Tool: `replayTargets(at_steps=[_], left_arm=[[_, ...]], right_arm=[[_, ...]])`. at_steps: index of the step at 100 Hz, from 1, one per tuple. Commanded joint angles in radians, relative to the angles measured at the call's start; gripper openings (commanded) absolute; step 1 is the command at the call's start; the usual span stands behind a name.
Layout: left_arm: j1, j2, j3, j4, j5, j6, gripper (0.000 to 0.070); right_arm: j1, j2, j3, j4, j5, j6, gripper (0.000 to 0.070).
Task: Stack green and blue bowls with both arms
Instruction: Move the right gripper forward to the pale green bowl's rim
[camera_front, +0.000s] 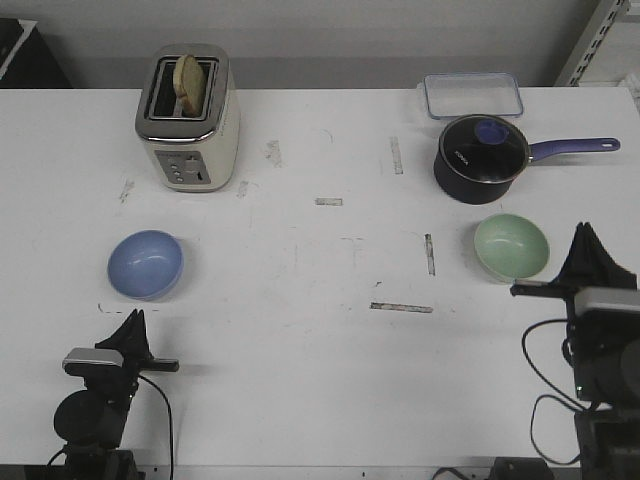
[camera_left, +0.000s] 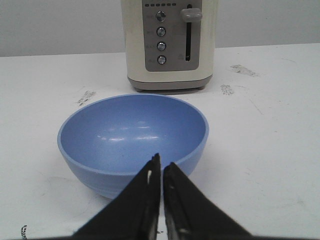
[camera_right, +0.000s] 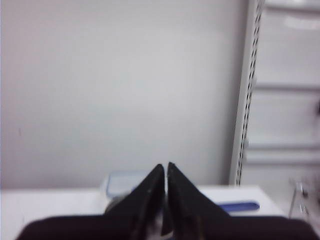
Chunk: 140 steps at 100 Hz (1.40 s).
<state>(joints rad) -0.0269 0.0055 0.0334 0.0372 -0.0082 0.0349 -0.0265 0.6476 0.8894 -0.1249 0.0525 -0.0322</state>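
Left gripper (camera_left: 161, 167), jaws pressed together, empty, just short of the light periwinkle-blue matte bowl (camera_left: 133, 139) fronting the cream toaster (camera_left: 169, 42): I should spread them before straddling its near rim.

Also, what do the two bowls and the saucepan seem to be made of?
The blue bowl looks like matte plastic or melamine: uniform colour, only soft highlights. The green bowl looks the same, though it is small in view. The saucepan seems dark coated metal with a clear glass lid that shows reflections.
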Motion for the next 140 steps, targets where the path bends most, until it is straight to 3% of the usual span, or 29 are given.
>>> replayTargets(at_steps=[1,9,24,37,60,102,114,121,127,133,140], left_arm=[[0.000,-0.001,-0.021,0.010,0.001,-0.001,0.0001],[0.000,-0.001,-0.021,0.010,0.001,-0.002,0.0001],[0.000,-0.001,-0.021,0.010,0.001,-0.001,0.0001],[0.000,-0.001,-0.021,0.010,0.001,-0.002,0.0001],[0.000,-0.001,-0.021,0.010,0.001,-0.002,0.0001],[0.000,-0.001,-0.021,0.010,0.001,-0.002,0.0001],[0.000,-0.001,-0.021,0.010,0.001,-0.001,0.0001],[0.000,-0.001,-0.021,0.010,0.001,-0.001,0.0001],[0.000,-0.001,-0.021,0.010,0.001,-0.001,0.0001],[0.000,-0.001,-0.021,0.010,0.001,-0.001,0.0001],[0.000,-0.001,-0.021,0.010,0.001,-0.001,0.0001]], right_arm=[[-0.002,0.109,0.140,-0.122,-0.001,-0.011,0.0178],[-0.010,0.214,0.254,-0.245,-0.001,-0.023,0.0282],[-0.073,0.369,0.375,-0.414,-0.002,-0.103,0.0322],[-0.156,0.470,0.388,-0.486,-0.016,-0.105,0.0470],[-0.287,0.666,0.388,-0.579,-0.134,-0.138,0.0496],[-0.313,0.999,0.388,-0.554,-0.164,-0.137,0.0492],[-0.312,1.048,0.388,-0.544,-0.188,-0.135,0.0400],[-0.312,1.063,0.388,-0.539,-0.188,-0.130,0.0276],[-0.312,1.069,0.388,-0.536,-0.188,-0.130,0.0116],[-0.312,1.069,0.388,-0.532,-0.187,-0.130,0.0003],[-0.312,1.068,0.388,-0.525,-0.187,-0.130,0.0000]])
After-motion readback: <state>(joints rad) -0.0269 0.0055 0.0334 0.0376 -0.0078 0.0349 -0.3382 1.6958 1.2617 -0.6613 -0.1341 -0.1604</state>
